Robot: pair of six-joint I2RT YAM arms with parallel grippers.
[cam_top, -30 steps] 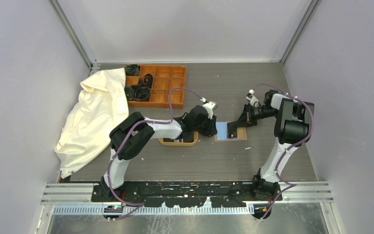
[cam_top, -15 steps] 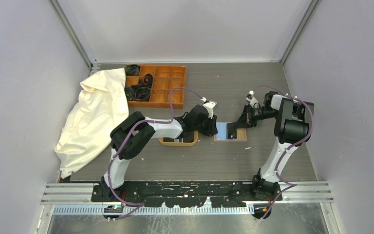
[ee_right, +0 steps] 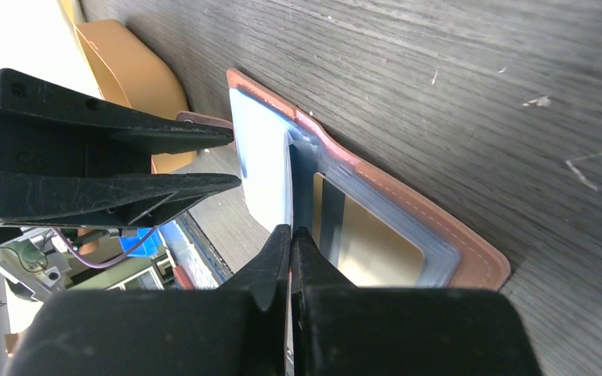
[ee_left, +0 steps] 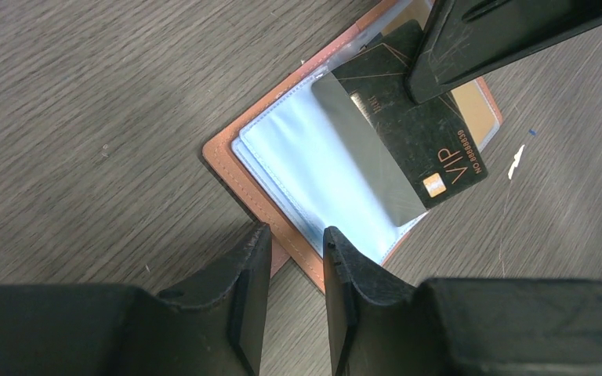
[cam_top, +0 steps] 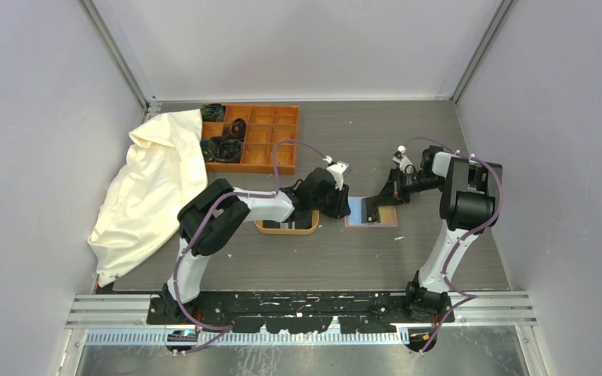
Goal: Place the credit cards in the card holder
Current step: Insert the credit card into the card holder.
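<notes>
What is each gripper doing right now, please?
Left gripper: open, astride the card holder's edge.
Right gripper: shut on a black credit card.

Your card holder (ee_left: 221,157) lies open and flat on the table (ee_left: 86,94), with the reddish-brown leather cover down and the pale blue sleeves (ee_left: 313,180) facing up. A black card (ee_left: 431,133) marked VIP, with a gold chip, lies askew over one half, one end under a translucent sleeve page. A tan-gold card (ee_right: 364,235) sits in a pocket beneath.
</notes>
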